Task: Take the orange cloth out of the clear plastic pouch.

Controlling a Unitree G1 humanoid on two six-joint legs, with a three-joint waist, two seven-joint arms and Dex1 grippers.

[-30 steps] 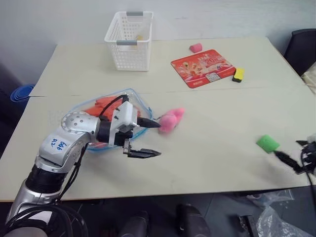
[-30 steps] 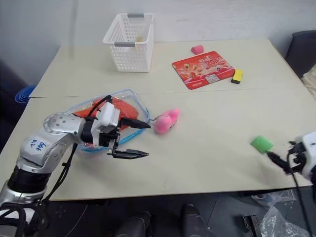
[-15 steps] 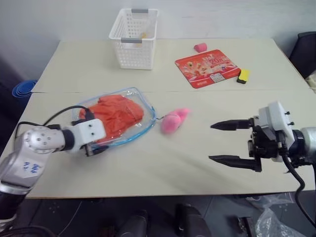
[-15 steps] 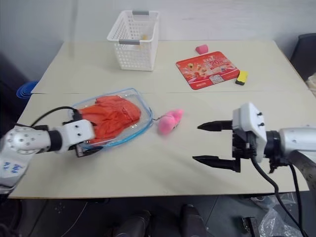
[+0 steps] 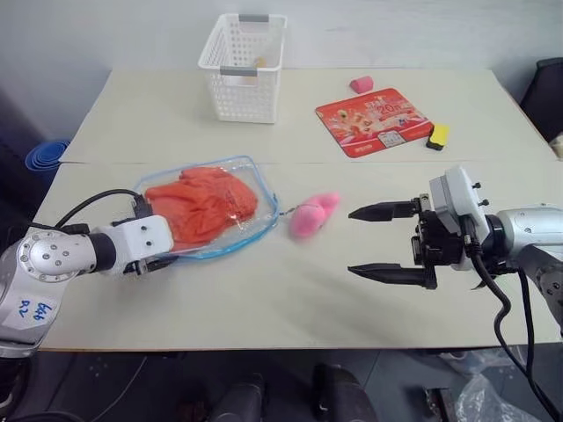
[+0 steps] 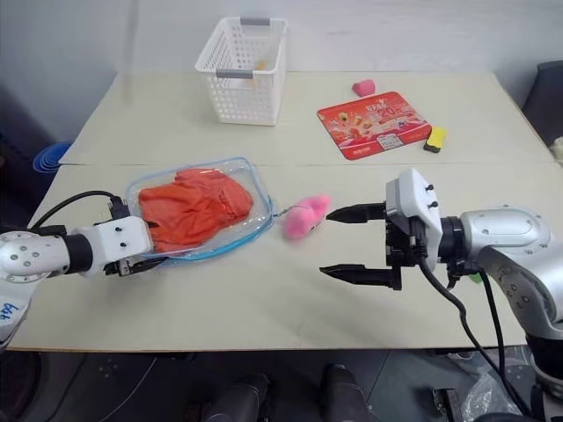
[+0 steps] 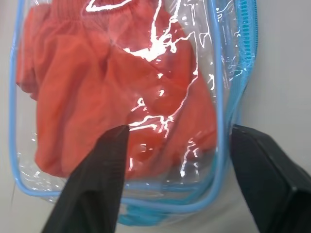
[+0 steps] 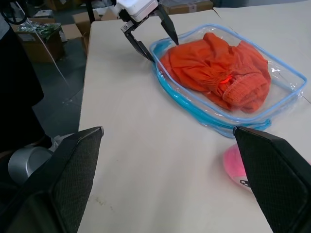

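So the robot's at the pin-down step: left gripper [image 7: 175, 160] has its jaws spread over the near end of the clear plastic pouch [image 5: 255, 230], one finger on top of it, one just off its edge. Orange cloth [image 5: 198, 204] sits inside, unremoved. Right gripper [image 5: 362, 240], jaws wide apart and empty, points at the plush charm [image 5: 312, 214]. Next it probably needs the zipper end opened.
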